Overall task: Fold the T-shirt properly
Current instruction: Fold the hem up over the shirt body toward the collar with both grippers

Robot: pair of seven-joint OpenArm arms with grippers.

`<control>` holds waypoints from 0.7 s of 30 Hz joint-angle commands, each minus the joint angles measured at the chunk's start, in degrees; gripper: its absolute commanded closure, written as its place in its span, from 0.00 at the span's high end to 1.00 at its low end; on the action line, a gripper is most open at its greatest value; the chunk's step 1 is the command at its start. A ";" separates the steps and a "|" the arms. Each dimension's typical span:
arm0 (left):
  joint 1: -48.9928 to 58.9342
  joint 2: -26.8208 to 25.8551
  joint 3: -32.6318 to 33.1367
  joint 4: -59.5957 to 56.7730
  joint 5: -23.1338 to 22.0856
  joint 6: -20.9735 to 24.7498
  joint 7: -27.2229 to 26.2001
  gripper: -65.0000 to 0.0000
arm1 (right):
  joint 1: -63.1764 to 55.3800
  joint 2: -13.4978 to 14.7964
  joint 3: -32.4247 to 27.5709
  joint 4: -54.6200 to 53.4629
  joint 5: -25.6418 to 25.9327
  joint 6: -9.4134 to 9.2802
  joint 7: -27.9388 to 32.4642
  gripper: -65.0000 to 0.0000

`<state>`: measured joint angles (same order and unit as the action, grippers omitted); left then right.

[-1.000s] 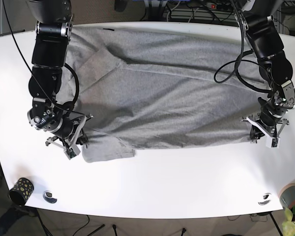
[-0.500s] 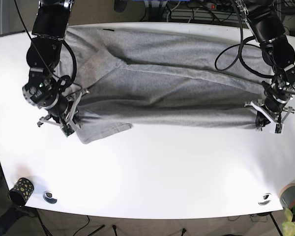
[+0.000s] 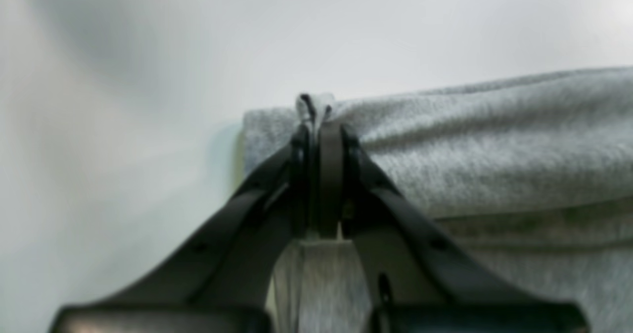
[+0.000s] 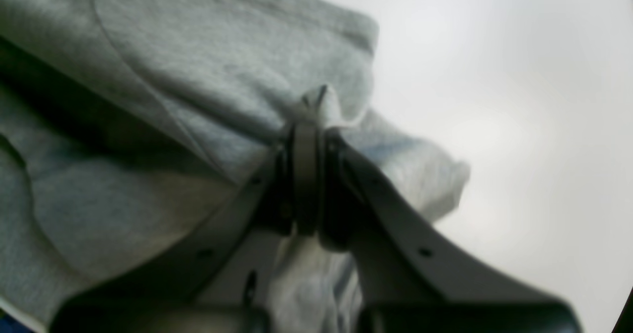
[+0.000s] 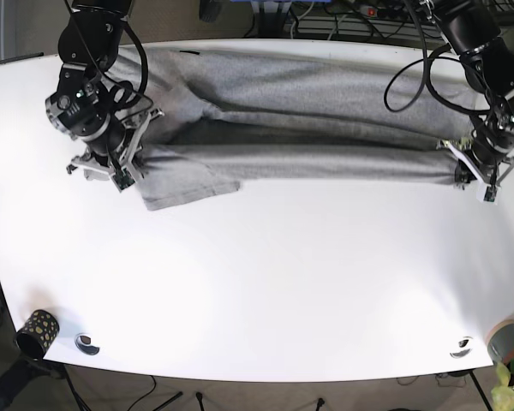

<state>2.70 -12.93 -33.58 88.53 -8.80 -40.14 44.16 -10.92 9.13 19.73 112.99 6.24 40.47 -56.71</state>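
My left pincer (image 3: 316, 125) is clamped tight on a small pinch of grey cloth: in the left wrist view a nub of the T-shirt (image 3: 494, 140) pokes up between my two black fingers (image 3: 346, 174), which stand pressed together with no gap. The cloth runs off to the side from there as a thick rolled fold, a second layer lying beneath it. In the base view this pincer (image 5: 475, 171) sits at the end of that fold, near the edge of the white tabletop (image 5: 283, 291).

My right pincer (image 4: 309, 125) is likewise closed on the shirt, a peak of fabric squeezed up between its fingers, with loose folds bunched on both sides and a sleeve-like flap hanging past them. In the base view it (image 5: 111, 167) grips the opposite end of the garment.

Between my two pincers the T-shirt (image 5: 308, 128) lies stretched across the far half of the tabletop, its near portion doubled over into a long straight band. A flap juts out toward the near side just beside my right pincer. At the near edge stand a small patterned cup (image 5: 36, 330) and a little round object (image 5: 86, 342).
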 commanded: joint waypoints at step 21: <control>8.95 -1.36 1.45 3.47 -0.39 0.14 -0.87 0.52 | -6.71 -8.20 9.33 2.57 -0.04 -0.47 0.05 0.67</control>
<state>12.03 -13.37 -31.55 90.94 -8.67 -40.12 44.14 -17.89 0.95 28.14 114.32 5.96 40.10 -57.43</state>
